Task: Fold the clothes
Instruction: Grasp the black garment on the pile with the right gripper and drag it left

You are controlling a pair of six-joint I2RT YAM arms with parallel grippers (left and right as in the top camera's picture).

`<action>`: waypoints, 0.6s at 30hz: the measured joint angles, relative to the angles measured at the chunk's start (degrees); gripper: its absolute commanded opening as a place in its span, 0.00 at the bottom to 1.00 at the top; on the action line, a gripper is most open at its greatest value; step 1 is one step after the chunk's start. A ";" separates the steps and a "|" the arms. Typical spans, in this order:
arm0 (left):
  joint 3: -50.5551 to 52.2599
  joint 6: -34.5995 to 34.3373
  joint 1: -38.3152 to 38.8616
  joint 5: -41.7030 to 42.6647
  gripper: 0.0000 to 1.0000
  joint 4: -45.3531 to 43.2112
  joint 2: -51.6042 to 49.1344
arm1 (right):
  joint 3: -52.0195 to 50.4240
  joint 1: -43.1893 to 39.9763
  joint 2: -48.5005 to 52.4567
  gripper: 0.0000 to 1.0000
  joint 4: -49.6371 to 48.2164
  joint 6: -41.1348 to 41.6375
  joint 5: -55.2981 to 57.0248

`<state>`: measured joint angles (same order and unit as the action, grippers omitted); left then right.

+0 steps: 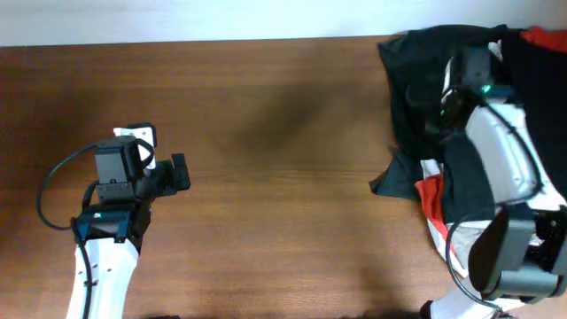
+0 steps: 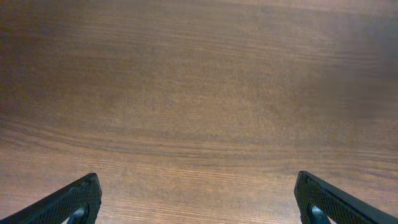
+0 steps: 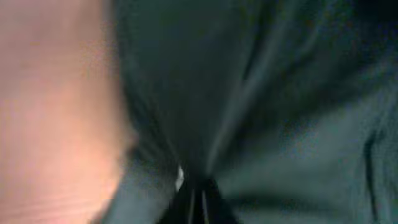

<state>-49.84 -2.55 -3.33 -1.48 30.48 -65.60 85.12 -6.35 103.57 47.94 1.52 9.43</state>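
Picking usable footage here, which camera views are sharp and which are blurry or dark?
Overhead: fairly sharp, evenly lit, a faint shadow on the table. Left wrist: wood grain crisp, a shaded patch at the right. Right wrist: badly blurred and dark, the black garment filling most of it.

Robot manipulation lab bench is shown.
A wood-grain table (image 1: 292,177) is set against a pale wall (image 1: 221,18); one robot arm (image 1: 102,275) is mounted at the lower left, a second arm (image 1: 500,159) at the right, over a black garment (image 1: 412,89).
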 measured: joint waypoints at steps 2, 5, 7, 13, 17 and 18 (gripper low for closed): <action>-0.02 0.00 0.00 0.00 0.99 -0.09 0.00 | 12.76 3.69 -3.04 0.04 11.85 0.02 -11.67; -0.02 0.00 0.00 0.00 0.99 -0.22 0.00 | 13.38 21.66 -1.53 0.04 7.15 1.70 -19.80; -0.04 0.00 0.00 0.20 0.99 -0.26 0.00 | 13.35 31.39 1.40 0.06 2.71 3.89 -20.98; -0.09 0.00 0.00 6.82 0.99 -2.49 0.00 | 13.64 37.57 6.64 0.49 15.98 7.85 -16.68; -0.28 -0.02 0.31 17.92 0.99 -9.33 -1.88 | 14.03 30.82 6.64 0.56 25.31 6.75 -14.56; -0.33 -0.04 1.18 20.35 0.99 -9.20 -3.72 | 15.02 28.94 6.64 0.63 25.27 7.04 -14.58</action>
<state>-50.17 -2.59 -2.15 18.87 21.28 -69.32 100.14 22.59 110.21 73.21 8.56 -5.15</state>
